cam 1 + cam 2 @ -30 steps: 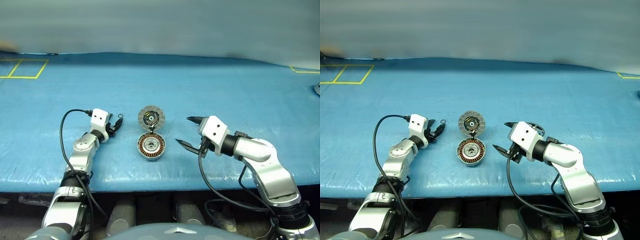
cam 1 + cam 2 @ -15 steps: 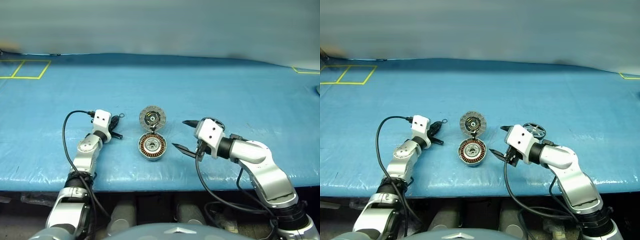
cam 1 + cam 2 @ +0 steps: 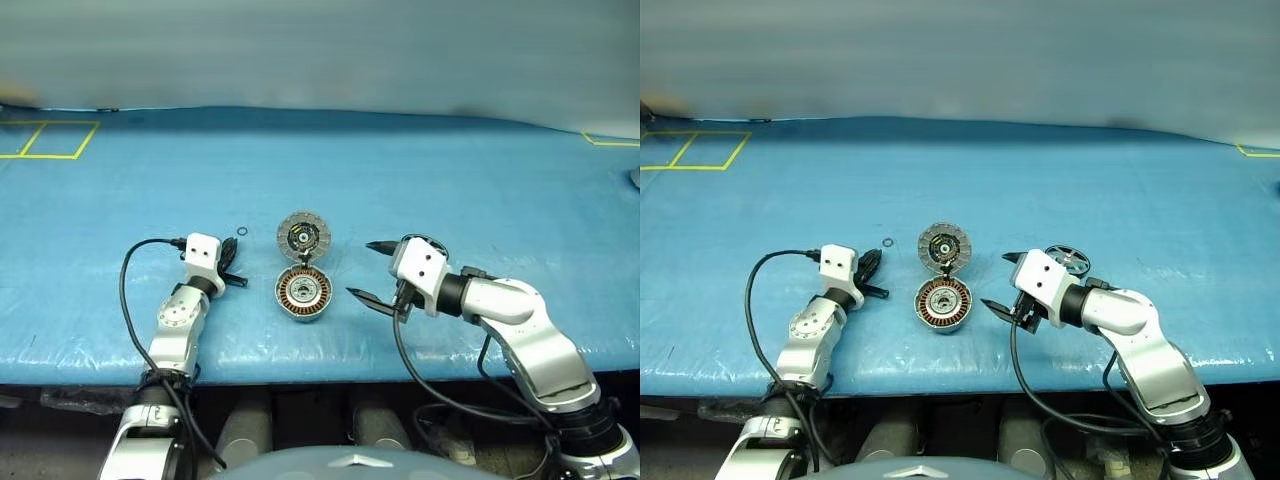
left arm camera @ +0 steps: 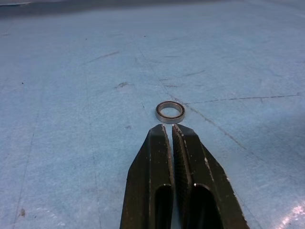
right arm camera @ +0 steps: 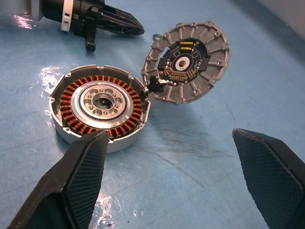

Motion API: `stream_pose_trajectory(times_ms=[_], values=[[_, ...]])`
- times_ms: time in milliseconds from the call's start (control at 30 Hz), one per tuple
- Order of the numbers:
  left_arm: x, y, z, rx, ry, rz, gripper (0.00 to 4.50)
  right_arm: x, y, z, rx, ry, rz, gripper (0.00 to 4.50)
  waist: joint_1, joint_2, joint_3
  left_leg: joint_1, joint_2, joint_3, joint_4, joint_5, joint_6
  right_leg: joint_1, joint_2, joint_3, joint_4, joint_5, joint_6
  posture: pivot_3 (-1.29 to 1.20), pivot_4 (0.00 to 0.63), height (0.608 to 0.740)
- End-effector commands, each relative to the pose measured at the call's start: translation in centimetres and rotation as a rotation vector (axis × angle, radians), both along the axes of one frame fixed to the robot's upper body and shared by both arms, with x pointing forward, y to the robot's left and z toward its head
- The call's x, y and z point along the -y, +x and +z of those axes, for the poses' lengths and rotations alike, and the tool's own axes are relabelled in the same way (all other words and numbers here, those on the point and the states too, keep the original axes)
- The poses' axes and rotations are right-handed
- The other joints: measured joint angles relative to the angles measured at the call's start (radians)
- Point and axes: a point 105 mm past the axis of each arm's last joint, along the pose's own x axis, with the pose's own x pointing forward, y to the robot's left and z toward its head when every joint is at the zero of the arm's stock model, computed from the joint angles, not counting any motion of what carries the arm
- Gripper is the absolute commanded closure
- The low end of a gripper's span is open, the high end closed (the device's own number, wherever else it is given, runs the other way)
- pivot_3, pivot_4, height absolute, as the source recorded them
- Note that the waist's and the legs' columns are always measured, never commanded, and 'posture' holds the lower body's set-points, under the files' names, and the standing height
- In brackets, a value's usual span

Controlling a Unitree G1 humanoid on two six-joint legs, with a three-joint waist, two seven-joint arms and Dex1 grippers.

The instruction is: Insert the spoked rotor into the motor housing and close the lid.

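The motor housing (image 3: 302,292) lies open in the middle of the blue table, its copper windings showing (image 5: 97,105). Its lid (image 3: 303,236) is swung back on the far side, inner face up (image 5: 188,62). The spoked rotor (image 3: 1068,258) lies just behind my right wrist. My right gripper (image 3: 360,268) stands open beside the housing's right side, empty (image 5: 169,132). My left gripper (image 3: 230,254) is shut on nothing, left of the housing. A small metal ring (image 4: 170,111) lies on the table just past its fingertips (image 4: 162,131), not touching them.
Yellow tape lines (image 3: 50,138) mark the table's far left corner. The table's front edge (image 3: 320,375) runs close below both arms. A black cable (image 3: 125,290) loops off my left wrist.
My left gripper has shut and drawn back a little from the small ring, which stays on the table. The right gripper stays open beside the housing.
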Motion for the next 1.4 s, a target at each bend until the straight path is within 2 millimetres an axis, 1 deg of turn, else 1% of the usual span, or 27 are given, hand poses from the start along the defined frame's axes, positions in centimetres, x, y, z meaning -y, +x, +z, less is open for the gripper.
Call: stream_pose_trajectory(times_ms=[33, 100, 200, 300, 400, 467, 533, 600, 767, 900, 967, 1067, 1167, 1267, 1400], values=[[-0.5, -1.2, -2.2, -0.065, -0.033, 0.062, 4.28, -0.4, 0.1, 1.0, 0.032, 0.006, 0.039, 0.13, -0.002, 0.001, 0.000, 0.000, 0.000, 0.000, 0.000, 0.000, 0.000, 0.000, 0.000, 0.000, 0.000, 0.000, 0.000, 0.00, 0.150, 0.740], [-0.7, -1.1, -1.8, -0.038, -0.057, 0.083, 4.28, -0.5, 0.2, 1.1, 0.034, 0.002, 0.043, 0.13, -0.002, 0.001, 0.000, 0.000, 0.000, 0.000, 0.000, 0.000, 0.000, 0.000, 0.000, 0.000, 0.000, 0.000, 0.000, 0.00, 0.150, 0.740], [-1.1, 0.1, -1.4, -0.035, -0.010, 0.131, 3.73, -0.5, 0.4, 1.2, 0.044, -0.003, 0.048, 0.13, 0.000, 0.001, 0.000, 0.000, 0.000, 0.000, 0.000, 0.000, 0.000, 0.000, 0.000, 0.000, 0.000, 0.000, 0.000, 0.00, 0.150, 0.740], [-0.7, 1.3, -1.5, -0.062, 0.052, 0.121, 2.75, -0.7, 0.4, 1.2, 0.050, 0.000, 0.053, 0.13, 0.003, 0.001, 0.000, 0.000, 0.000, -0.001, 0.001, 0.000, 0.000, 0.000, 0.000, -0.001, 0.001, 0.000, 0.000, 0.00, 0.150, 0.740], [-0.3, 2.0, -1.9, -0.100, 0.071, 0.121, 2.75, -0.7, 0.4, 1.2, 0.054, 0.001, 0.051, 0.13, 0.002, 0.001, 0.000, 0.000, -0.001, -0.001, 0.002, 0.000, 0.001, 0.001, 0.000, -0.001, 0.000, 0.000, 0.001, 0.00, 0.150, 0.740], [0.4, 2.3, -2.4, -0.141, 0.069, 0.084, 2.75, -0.7, 0.4, 1.2, 0.056, 0.001, 0.050, 0.13, 0.003, 0.001, 0.000, 0.000, -0.001, -0.001, 0.002, 0.001, 0.001, 0.001, -0.001, -0.001, 0.000, 0.001, 0.001, 0.00, 0.150, 0.740], [1.7, 2.6, -2.1, -0.147, 0.031, 0.013, 2.75, -0.6, 0.3, 1.1, 0.059, 0.000, 0.047, 0.13, 0.003, 0.001, -0.001, 0.000, -0.001, -0.001, 0.002, 0.001, 0.001, 0.001, -0.001, -0.001, 0.000, 0.001, 0.001, 0.00, 0.150, 0.740], [2.2, 2.6, -1.7, -0.146, 0.008, -0.021, 2.75, -0.5, 0.3, 1.2, 0.062, -0.002, 0.038, 0.13, 0.003, 0.001, -0.001, 0.000, -0.001, -0.001, 0.002, 0.001, 0.001, 0.001, -0.001, -0.001, 0.000, 0.001, 0.001, 0.00, 0.150, 0.740], [1.9, 2.3, -1.7, -0.162, 0.020, -0.047, 2.75, -0.3, 0.3, 1.0, 0.059, -0.009, 0.031, 0.13, 0.003, 0.001, -0.001, -0.001, -0.002, -0.001, 0.001, 0.001, 0.001, 0.001, -0.002, -0.001, -0.001, 0.001, 0.001, 0.00, 0.150, 0.740], [1.5, 2.2, -0.9, -0.118, -0.007, -0.041, 2.75, -0.1, 0.4, 0.7, 0.054, -0.022, 0.025, 0.13, 0.001, 0.001, 0.000, -0.001, -0.002, -0.001, 0.001, 0.001, 0.001, 0.000, -0.002, -0.001, -0.001, 0.001, 0.001, 0.00, 0.150, 0.740], [1.4, 2.0, -1.0, -0.122, -0.006, -0.041, 2.75, -0.2, 0.4, 0.6, 0.052, -0.025, 0.030, 0.13, 0.001, 0.001, 0.000, -0.001, -0.002, -0.001, 0.001, 0.001, 0.001, 0.000, -0.002, -0.001, -0.001, 0.001, 0.001, 0.00, 0.150, 0.740], [1.9, 1.6, -1.5, -0.145, -0.002, -0.071, 2.14, -0.3, 0.5, 0.6, 0.052, -0.030, 0.034, 0.13, 0.001, 0.001, 0.000, -0.001, -0.002, -0.001, 0.000, 0.001, 0.001, 0.000, -0.002, -0.001, -0.001, 0.001, 0.001, 0.00, 0.150, 0.740], [1.8, 1.6, -1.7, -0.155, 0.019, -0.046, 1.19, -0.3, 0.6, 0.6, 0.052, -0.033, 0.037, 0.13, 0.001, 0.001, 0.000, -0.001, -0.002, -0.001, 0.000, 0.000, 0.001, 0.000, -0.002, -0.001, -0.001, 0.000, 0.001, 0.00, 0.150, 0.740], [1.7, 1.9, -1.7, -0.163, 0.038, -0.023, 1.19, -0.2, 0.6, 0.5, 0.051, -0.036, 0.038, 0.13, 0.001, 0.001, 0.000, -0.001, -0.002, -0.001, 0.000, 0.001, 0.001, 0.000, -0.002, -0.001, -0.001, 0.000, 0.001, 0.00, 0.150, 0.740], [2.7, 2.6, -1.5, -0.196, 0.052, -0.076, 1.19, -0.4, 0.6, 0.5, 0.053, -0.039, 0.048, 0.13, 0.004, 0.001, 0.000, -0.001, -0.002, -0.001, 0.001, 0.001, 0.001, 0.001, -0.002, -0.001, -0.001, 0.000, 0.001, 0.00, 0.150, 0.740]])
